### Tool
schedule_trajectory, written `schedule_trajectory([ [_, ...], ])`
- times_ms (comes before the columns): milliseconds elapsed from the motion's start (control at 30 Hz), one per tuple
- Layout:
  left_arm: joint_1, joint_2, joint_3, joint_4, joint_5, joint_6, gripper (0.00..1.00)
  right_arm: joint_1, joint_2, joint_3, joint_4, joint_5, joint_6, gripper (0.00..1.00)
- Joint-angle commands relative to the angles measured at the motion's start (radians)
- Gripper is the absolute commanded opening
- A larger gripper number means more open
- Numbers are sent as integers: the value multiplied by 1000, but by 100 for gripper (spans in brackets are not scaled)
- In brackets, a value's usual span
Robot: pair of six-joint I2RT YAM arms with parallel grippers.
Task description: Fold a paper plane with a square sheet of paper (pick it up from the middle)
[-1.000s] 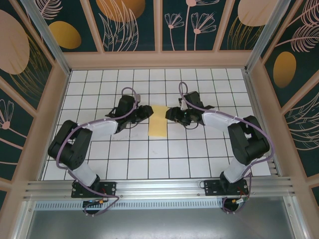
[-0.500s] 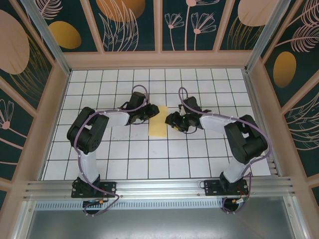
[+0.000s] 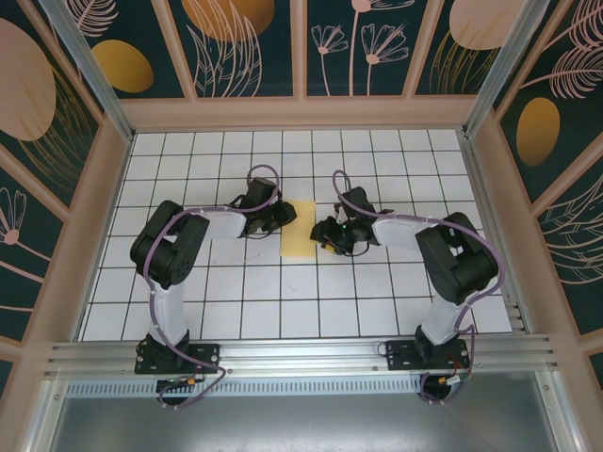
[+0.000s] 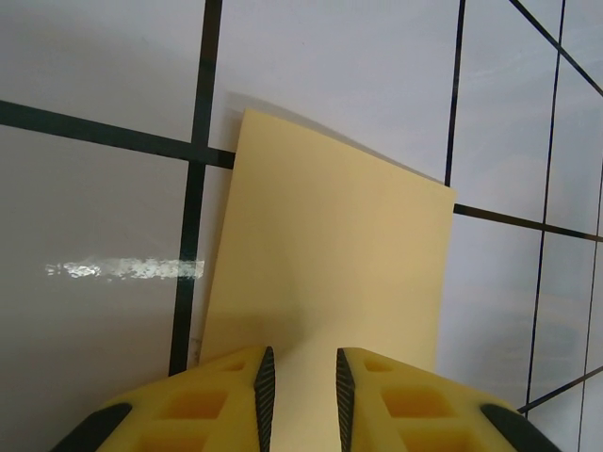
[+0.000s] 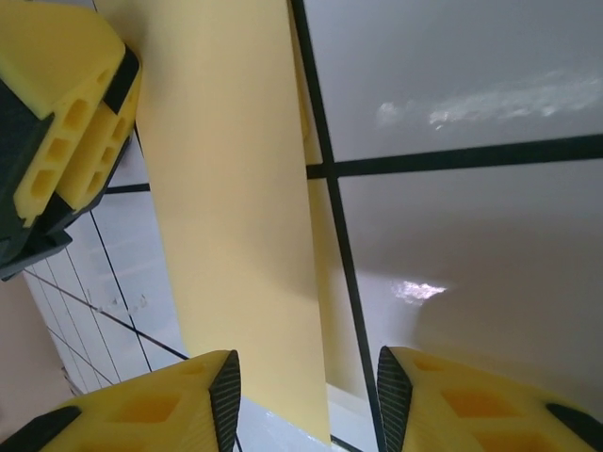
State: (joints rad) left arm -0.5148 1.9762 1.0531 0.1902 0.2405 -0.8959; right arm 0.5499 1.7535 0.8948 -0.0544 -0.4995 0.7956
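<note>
- Evidently an early fold is in hand: the yellow sheet of paper (image 3: 301, 229) lies flat near the middle of the tiled table (image 3: 283, 301). It shows as a narrow rectangle, not a square. The right wrist view shows a second layer peeping out along its long edge, so I judge it doubled over once.
- The left gripper (image 3: 283, 215) sits low at the sheet's left edge, toward the far corner. Its jaws stand a narrow slit apart with paper showing through the gap, so they are not clamped.
- The right gripper (image 3: 326, 235) meets the opposite edge nearer the middle. Its jaws are wider apart and straddle the long edge, pinching nothing.
- Both arms reach forward from their bases and bend inward at the elbow. Their forearms are low and the wrists face each other across the sheet.
- The next move probably needs one gripper to pin the slippery paper while the other lifts a corner toward the centre crease. Closing both together risks buckling the paper.
</note>
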Motion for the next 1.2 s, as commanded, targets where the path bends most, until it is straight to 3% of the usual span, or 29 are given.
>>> schedule_trajectory([
  [0,1,35,-4,-52,-29,2,28,19,21,20,14,-27,16,44],
  [300,1,41,-7,-54,-27,0,28,37,39,4,52,-79,31,43],
  [600,1,32,-13,-56,-30,-1,28,30,1,-78,206,-128,117,39],
  [767,1,20,-19,-54,-31,-1,27,19,-34,-126,248,-105,164,27],
  [933,2,-31,-45,-33,-5,1,28,4,-71,-155,248,-86,190,0],
  [1167,0,-175,-67,17,103,63,32,2,-97,-133,31,-121,68,0],
])
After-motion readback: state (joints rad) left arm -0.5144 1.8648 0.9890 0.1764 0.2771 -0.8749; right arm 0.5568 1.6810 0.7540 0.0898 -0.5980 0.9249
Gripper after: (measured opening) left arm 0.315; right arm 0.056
